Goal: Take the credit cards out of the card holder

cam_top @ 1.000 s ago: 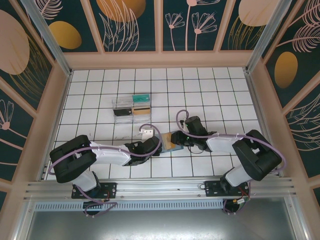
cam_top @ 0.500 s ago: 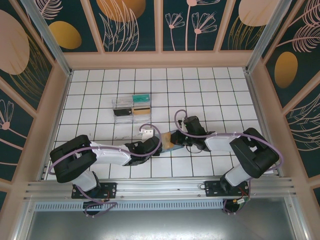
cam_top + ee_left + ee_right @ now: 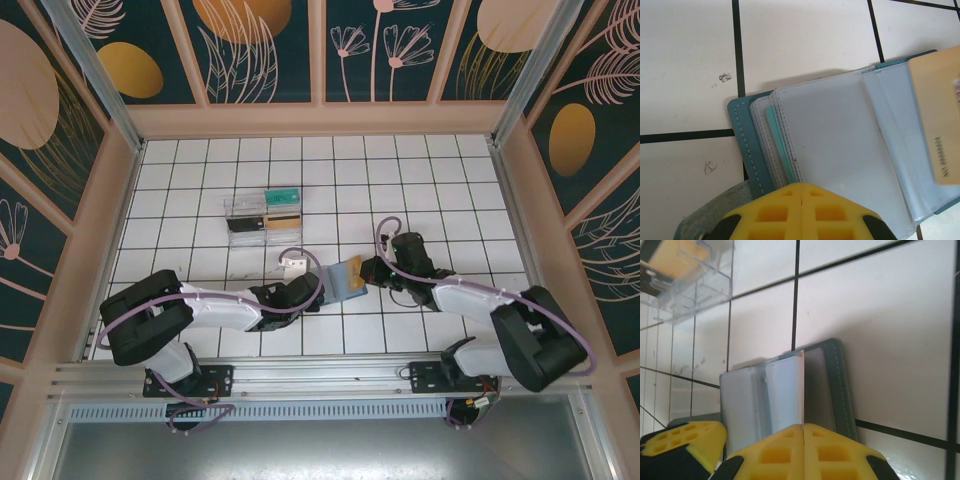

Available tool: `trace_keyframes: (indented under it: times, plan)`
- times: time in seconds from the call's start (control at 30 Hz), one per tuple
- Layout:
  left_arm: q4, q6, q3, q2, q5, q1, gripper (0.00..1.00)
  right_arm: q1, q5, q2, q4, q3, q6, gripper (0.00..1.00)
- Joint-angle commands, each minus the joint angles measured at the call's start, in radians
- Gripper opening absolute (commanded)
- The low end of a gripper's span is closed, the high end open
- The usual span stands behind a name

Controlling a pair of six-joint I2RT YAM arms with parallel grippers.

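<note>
Card holder (image 3: 830, 150) 1, orange-tan credit card (image 3: 940, 115) 1

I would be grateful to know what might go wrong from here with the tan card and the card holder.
1. The right gripper pinches the orange-tan card by a thin edge, so it may slip free.
2. The left gripper, shut, presses on only one end of the card holder. The free half could lift or drag along with the card.
</note>
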Motion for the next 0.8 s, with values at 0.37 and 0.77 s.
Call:
trace_keyframes:
  times: [0.37, 0.77]
  plan:
    - [0.049, 0.08, 0.015, -0.353, 0.082, 0.035, 0.81, -0.003, -0.028, -0.255, -0.022, 0.069, -0.068, 0.0]
    - [0.562, -0.035, -0.185, -0.494, 0.471, 0.262, 0.5, -0.01, -0.235, -0.221, 0.267, 0.098, -0.007, 0.0]
